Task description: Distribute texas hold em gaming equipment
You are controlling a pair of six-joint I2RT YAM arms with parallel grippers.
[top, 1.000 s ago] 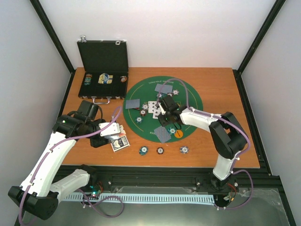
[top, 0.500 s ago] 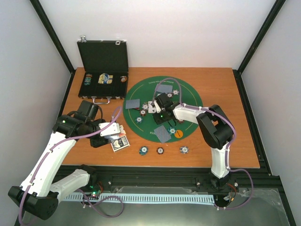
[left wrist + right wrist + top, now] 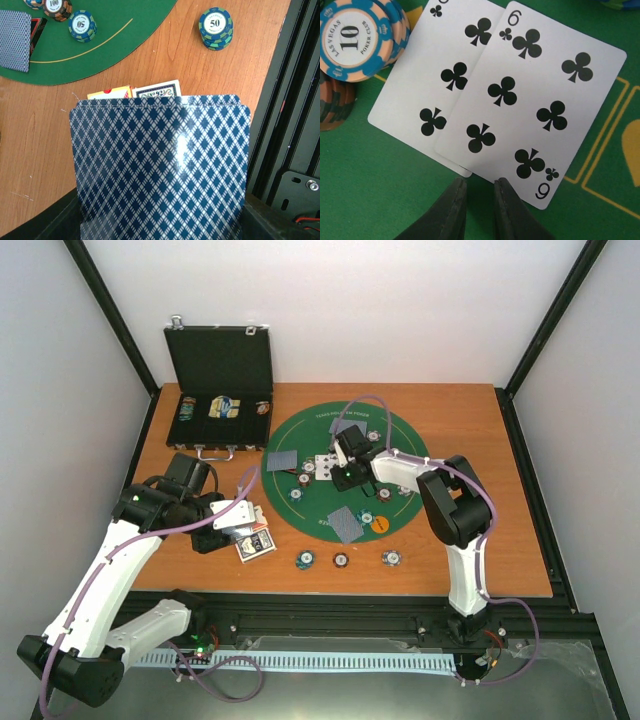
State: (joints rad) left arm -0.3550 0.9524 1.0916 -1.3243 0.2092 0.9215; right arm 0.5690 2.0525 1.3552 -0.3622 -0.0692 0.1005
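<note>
- From above: your right gripper (image 3: 345,470) hangs over the face-up cards (image 3: 324,464) at the middle of the green mat (image 3: 405,440), while the left gripper (image 3: 238,525) sits off it, near left
- Left wrist: it pinches blue-backed cards (image 3: 160,165)
- Right wrist: the fingers (image 3: 451,210) are nearly pressed together and empty, and the six of clubs (image 3: 530,100) lies just beyond them, its long axis askew

We find the case (image 3: 220,360) far left on the worktop (image 3: 470,540), the mat (image 3: 300,430) right of it. Three chip stacks (image 3: 341,560) sit before the mat.
</note>
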